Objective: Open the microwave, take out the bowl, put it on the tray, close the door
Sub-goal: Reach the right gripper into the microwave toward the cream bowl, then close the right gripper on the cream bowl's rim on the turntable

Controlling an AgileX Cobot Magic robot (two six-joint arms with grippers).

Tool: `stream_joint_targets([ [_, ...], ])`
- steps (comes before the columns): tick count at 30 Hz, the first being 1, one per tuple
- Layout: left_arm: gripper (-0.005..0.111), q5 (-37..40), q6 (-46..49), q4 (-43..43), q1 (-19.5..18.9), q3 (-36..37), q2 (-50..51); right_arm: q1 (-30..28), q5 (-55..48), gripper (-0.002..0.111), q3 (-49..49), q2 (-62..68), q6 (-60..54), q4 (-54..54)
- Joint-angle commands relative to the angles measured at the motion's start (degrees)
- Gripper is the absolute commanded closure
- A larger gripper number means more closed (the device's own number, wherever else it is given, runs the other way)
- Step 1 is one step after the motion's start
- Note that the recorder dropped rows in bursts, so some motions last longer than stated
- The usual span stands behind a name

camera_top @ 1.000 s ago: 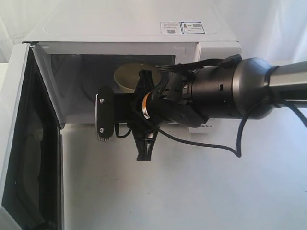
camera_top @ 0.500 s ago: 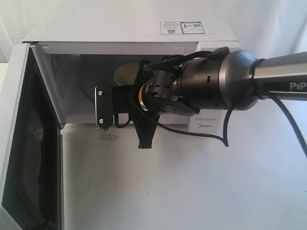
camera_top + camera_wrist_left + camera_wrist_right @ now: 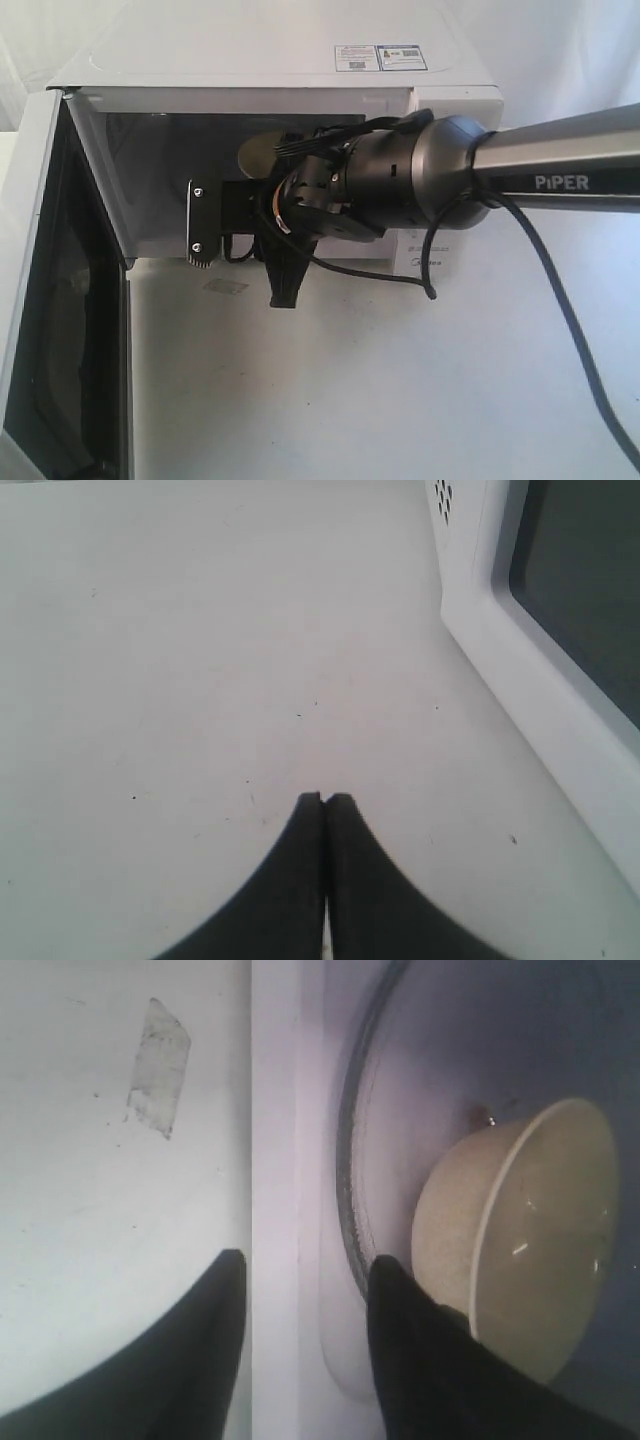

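The microwave stands at the back with its door swung wide open to the left. The cream bowl sits upright on the glass turntable inside; in the exterior view only a sliver of the bowl shows behind the arm. My right gripper is open at the cavity mouth. One finger lies beside the bowl's outer wall and the other is over the table outside the sill, with nothing held. My left gripper is shut and empty above the table, beside the open door. The tray is out of view.
The right arm and its trailing cable stretch across from the right in front of the dial panel. A patch of clear tape lies on the white table just before the microwave's sill.
The right gripper has opened from shut. Its arm has pushed leftward and deeper into the cavity toward the bowl, now covering more of it.
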State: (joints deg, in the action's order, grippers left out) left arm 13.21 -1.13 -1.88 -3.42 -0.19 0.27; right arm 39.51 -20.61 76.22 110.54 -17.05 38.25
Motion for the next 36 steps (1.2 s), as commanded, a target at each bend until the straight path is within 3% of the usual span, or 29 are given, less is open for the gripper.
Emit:
stream_joint_targets([
  [1, 0.107, 0.09, -0.08, -0.24, 0.23, 0.19, -0.27, 0.08, -3.0, 0.06, 1.47, 0.0, 0.85, 0.34],
  [13, 0.107, 0.09, -0.08, -0.24, 0.23, 0.19, -0.27, -0.02, 1.41, 0.051, 1.89, 0.0, 2.11, 0.34],
  [29, 0.107, 0.09, -0.08, -0.24, 0.23, 0.19, -0.27, -0.12, 0.46, 0.051, 2.15, 4.39, 14.58, 15.13],
  [36, 0.107, 0.09, -0.08, -0.24, 0.23, 0.19, -0.27, -0.12, -0.8, 0.051, 4.84, 4.52, 17.56, 15.64],
])
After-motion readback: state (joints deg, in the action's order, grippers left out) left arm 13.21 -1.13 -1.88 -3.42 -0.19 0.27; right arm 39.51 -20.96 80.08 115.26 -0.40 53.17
